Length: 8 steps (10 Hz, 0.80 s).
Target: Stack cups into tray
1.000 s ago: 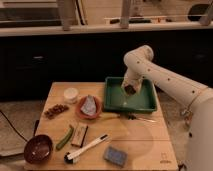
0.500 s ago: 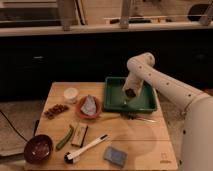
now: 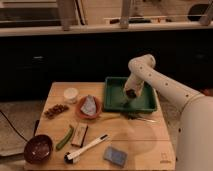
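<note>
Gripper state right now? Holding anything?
Gripper: over the green tray; open, closed or holding cannot be told.

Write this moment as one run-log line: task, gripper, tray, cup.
task: stack cups into tray | gripper: low over green tray | pale cup: upright on table, left of orange dish, outside tray
</note>
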Motion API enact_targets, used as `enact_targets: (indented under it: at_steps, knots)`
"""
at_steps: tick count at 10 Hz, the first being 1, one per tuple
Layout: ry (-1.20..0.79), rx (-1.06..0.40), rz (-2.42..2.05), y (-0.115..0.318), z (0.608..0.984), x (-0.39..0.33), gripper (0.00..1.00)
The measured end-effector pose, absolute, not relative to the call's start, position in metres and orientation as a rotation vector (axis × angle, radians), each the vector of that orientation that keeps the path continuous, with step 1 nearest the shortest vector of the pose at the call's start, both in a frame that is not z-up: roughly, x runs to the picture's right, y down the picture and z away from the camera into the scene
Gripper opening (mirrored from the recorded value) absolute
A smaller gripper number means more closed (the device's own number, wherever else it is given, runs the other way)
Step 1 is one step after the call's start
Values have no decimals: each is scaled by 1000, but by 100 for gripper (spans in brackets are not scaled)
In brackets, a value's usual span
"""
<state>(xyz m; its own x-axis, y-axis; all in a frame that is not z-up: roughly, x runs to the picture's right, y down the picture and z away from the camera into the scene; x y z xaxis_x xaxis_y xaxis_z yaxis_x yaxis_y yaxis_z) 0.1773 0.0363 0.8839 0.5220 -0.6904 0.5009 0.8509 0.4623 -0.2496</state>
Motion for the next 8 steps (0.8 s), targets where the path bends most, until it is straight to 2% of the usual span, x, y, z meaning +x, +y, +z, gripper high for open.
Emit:
enact_targets:
  at_steps: [2, 3, 8]
  knots:
    - [-358, -518, -964, 37, 888, 176, 76]
    - [-358, -520, -963, 37, 888, 176, 79]
    - [-358, -532, -958, 39, 889, 176, 80]
